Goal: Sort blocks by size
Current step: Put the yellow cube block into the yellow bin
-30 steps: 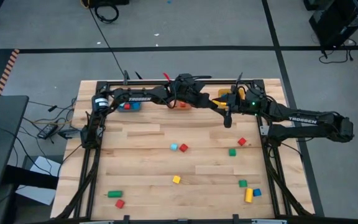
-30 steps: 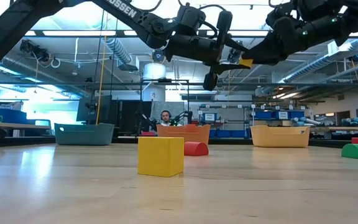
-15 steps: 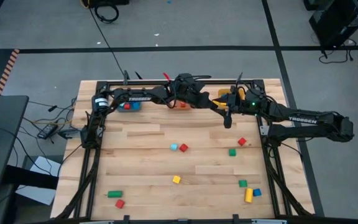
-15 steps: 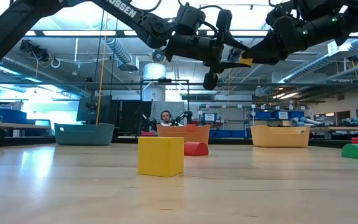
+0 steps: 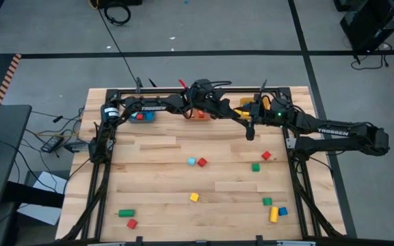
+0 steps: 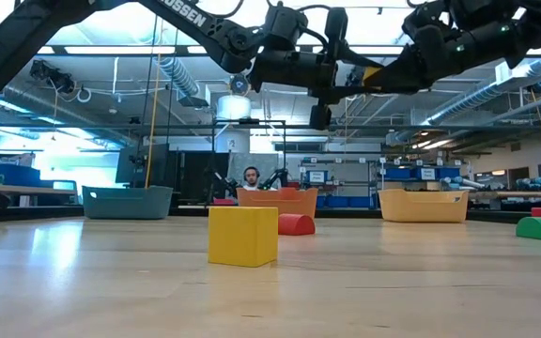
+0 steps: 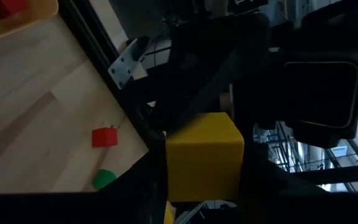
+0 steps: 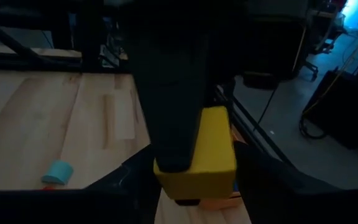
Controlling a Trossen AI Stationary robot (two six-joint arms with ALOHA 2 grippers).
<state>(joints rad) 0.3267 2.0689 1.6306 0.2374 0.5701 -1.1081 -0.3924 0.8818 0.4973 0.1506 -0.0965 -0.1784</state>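
Yellow block (image 7: 204,155) hangs in mid-air near the top centre of the overhead frame, pinched between both arms: the left gripper (image 5: 232,113) and the right gripper (image 5: 249,117) each have their jaws narrowed on it. Before you pull away, check one grip is firm, then ease the other open slowly.

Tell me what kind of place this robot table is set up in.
Probably a robotics lab or workshop. The low view shows exposed ceiling ducts, long benches with storage bins, and a person seated at a far workstation. From above, the wooden table stands on a grey taped floor with loose cables.
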